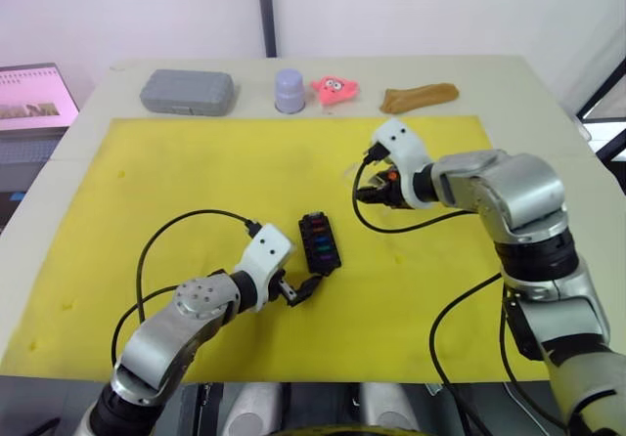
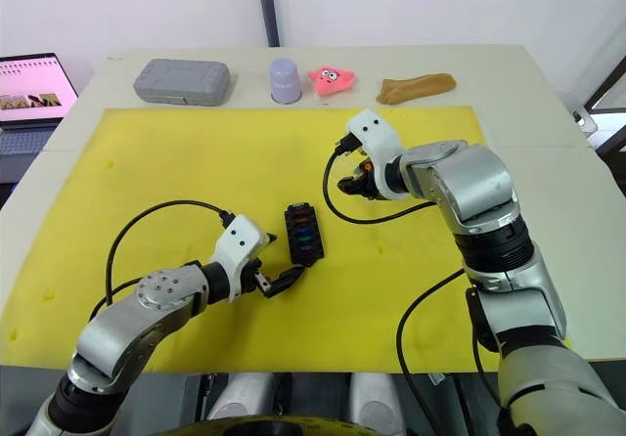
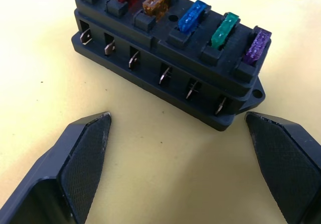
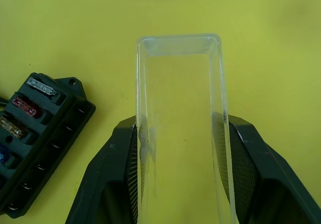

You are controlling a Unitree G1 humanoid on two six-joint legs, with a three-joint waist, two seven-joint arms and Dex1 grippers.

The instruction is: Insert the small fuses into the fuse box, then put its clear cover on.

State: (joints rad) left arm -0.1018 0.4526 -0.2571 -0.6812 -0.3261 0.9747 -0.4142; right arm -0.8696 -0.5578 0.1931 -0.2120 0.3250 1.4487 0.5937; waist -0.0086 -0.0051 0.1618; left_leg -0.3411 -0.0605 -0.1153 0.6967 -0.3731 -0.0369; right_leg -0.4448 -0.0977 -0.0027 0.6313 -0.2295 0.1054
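Nearest to the robot, the left gripper (image 1: 296, 290) rests low on the yellow mat (image 1: 147, 182), its two black fingers (image 3: 80, 158) spread wide with nothing between them, pointing at the near end of the fuse box (image 1: 316, 242). That small black block lies flat in the middle of the mat, just beyond the fingertips and touching one of them. Six small fuses (image 3: 192, 17) sit in its top slots: purple, green, blue, orange, red and a pale one at the far end, so the loading looks finished.

Further out, the right gripper (image 1: 369, 194) hovers above the mat, clamped on the clear cover (image 4: 180, 128). Its pads press the cover's two long side walls, with the open hollow facing the wrist camera.

I'd guess the cover is very light, stiff but thin-walled, and slick. A hard squeeze could bow or crack it, and a loose one could let it slide. Holding it by the long walls near the middle seems right.

At the back edge sit a grey case (image 1: 187, 92), a lavender cup (image 1: 290, 91), a pink toy (image 1: 335, 89) and a brown cloth (image 1: 419, 97).
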